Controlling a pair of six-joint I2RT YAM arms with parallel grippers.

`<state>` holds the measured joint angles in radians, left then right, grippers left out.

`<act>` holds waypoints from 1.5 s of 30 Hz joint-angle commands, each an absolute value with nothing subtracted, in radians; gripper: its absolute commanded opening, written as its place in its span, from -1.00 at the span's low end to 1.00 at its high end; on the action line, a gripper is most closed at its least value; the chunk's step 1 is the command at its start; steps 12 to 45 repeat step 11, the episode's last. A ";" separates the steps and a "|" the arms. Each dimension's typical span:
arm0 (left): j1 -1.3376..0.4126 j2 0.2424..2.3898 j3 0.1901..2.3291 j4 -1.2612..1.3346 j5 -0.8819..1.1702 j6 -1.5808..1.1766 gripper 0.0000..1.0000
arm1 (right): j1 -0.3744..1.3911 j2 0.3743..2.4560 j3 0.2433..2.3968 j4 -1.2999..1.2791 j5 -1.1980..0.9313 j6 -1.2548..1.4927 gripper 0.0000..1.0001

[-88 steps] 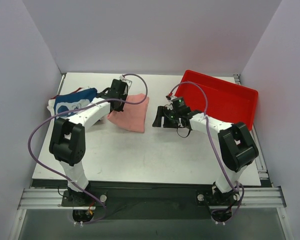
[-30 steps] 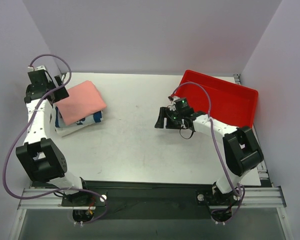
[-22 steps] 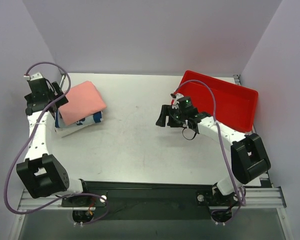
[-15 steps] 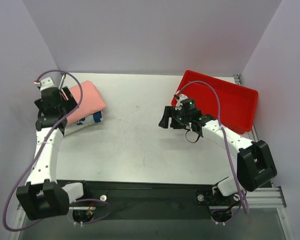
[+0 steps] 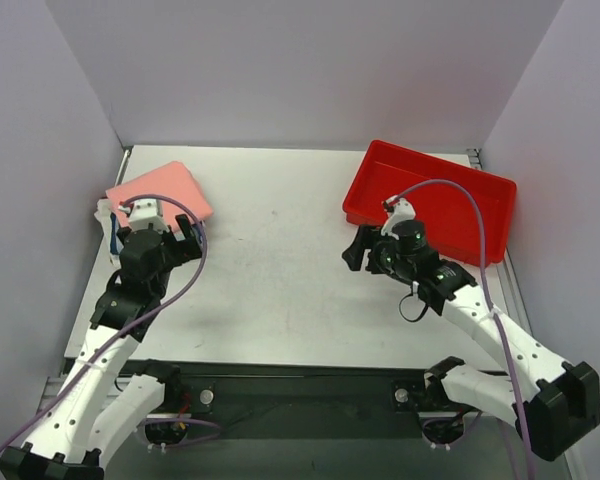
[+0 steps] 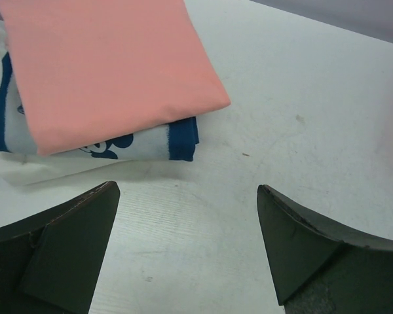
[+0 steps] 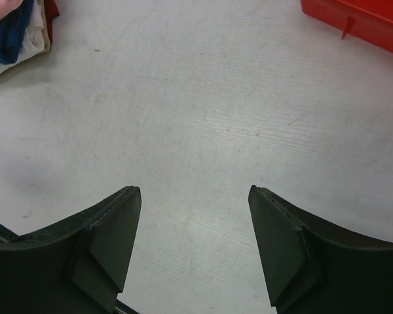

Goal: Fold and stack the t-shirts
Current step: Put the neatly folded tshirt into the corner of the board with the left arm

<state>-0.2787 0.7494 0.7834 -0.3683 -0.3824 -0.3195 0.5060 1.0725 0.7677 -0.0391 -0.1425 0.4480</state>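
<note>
The t-shirts lie folded in one stack at the back left of the table. The salmon-pink shirt is on top, over the navy shirt with white print and a white shirt. My left gripper hovers just in front of the stack, open and empty, touching no cloth. My right gripper hangs open over bare table right of centre, holding nothing. The stack's corner shows at the top left of the right wrist view.
A red plastic tray stands at the back right, just behind the right gripper. Purple walls close in the table on three sides. Both arms' cables loop above the near half of the table.
The pink shirt went from the table's middle onto the stack at the left. The left gripper then swung round in front of the stack. Both arms have risen higher above the table.
</note>
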 commanded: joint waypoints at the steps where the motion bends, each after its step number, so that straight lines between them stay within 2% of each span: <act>1: -0.316 0.733 0.758 -0.301 -0.336 -0.347 0.95 | 0.517 0.961 0.726 -0.103 -0.014 0.465 0.36; 7: -0.354 0.759 0.738 -0.268 -0.255 -0.350 0.95 | 0.520 0.807 0.673 -0.188 0.118 0.472 0.36; 11: -0.356 0.756 0.738 -0.273 -0.241 -0.397 0.95 | 0.523 0.736 0.657 -0.201 0.127 0.480 0.39; 45: -0.356 0.756 0.738 -0.273 -0.241 -0.397 0.95 | 0.523 0.736 0.657 -0.201 0.127 0.480 0.39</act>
